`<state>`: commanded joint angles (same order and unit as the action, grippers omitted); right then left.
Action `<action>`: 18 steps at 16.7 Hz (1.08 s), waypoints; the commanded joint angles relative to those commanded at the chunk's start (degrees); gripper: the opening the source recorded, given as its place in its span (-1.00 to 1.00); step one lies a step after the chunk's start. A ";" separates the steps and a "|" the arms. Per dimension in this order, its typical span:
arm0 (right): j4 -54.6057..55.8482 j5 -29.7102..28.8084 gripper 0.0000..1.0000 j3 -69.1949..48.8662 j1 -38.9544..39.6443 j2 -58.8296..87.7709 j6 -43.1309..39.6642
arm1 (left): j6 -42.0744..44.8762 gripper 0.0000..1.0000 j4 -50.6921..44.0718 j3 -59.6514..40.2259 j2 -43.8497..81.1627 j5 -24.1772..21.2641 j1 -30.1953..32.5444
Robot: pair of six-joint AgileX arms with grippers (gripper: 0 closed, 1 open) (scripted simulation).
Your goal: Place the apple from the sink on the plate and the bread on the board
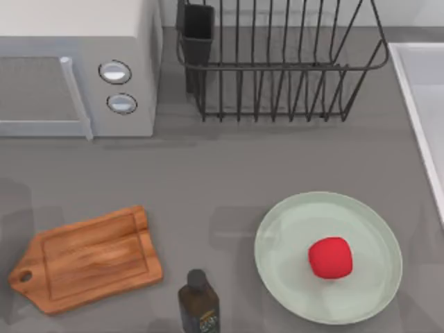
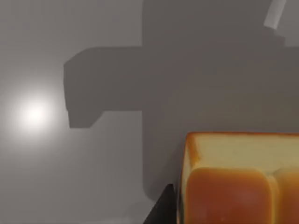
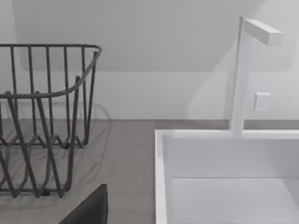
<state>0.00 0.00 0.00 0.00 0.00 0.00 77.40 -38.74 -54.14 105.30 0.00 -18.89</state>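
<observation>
**Q:** What's cluttering the table for you right now?

**A:** From my seat on the top cam: a microwave (image 1: 76, 66) sits up at 10 o'clock and a dark wire dish rack (image 1: 277, 62) at 12. A small dark bottle (image 1: 198, 303) stands at 6, right between the board (image 1: 87, 260) and the plate (image 1: 327, 258), just beside the board's near corner. The sink (image 1: 423, 104) runs along the 3 o'clock edge. The board lies at 8 o'clock with its handle pointing toward 9, and its top is bare.

**Q:** And the apple?

**A:** The apple (image 1: 330, 257) is sitting on the plate down at 4 o'clock, pretty much in the middle of the dish, a bit toward its 3 o'clock side.

**Q:** Bread?

**A:** I see the bread (image 2: 240, 179) on the left wrist cam, big and close, golden crust with a pale cut face above it. A dark finger (image 2: 161, 210) of the left gripper pokes in right beside it, touching or nearly so. I honestly can't tell whether the jaws are clamped on it or standing wide.

**Q:** Right arm?

**A:** The right wrist cam looks at the sink's white rim and its faucet (image 3: 245, 70), with the rack off to one side. One dark finger tip (image 3: 91, 207) shows at the edge. Can't tell how those jaws stand either.
</observation>
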 joint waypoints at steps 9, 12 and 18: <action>0.00 0.00 1.00 0.00 0.00 0.00 0.00 | -0.96 -1.00 -3.56 -1.44 -2.59 -0.32 0.16; 0.00 0.00 1.00 0.00 0.00 0.00 0.00 | -0.90 -1.00 -9.20 -5.50 -4.80 -0.31 0.18; 0.00 0.00 1.00 0.00 0.00 0.00 0.00 | -1.19 -1.00 -24.69 -13.78 -9.88 -0.30 0.31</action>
<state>0.00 0.00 0.00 0.00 0.00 0.00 76.21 -63.43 -67.92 95.41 -0.30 -18.59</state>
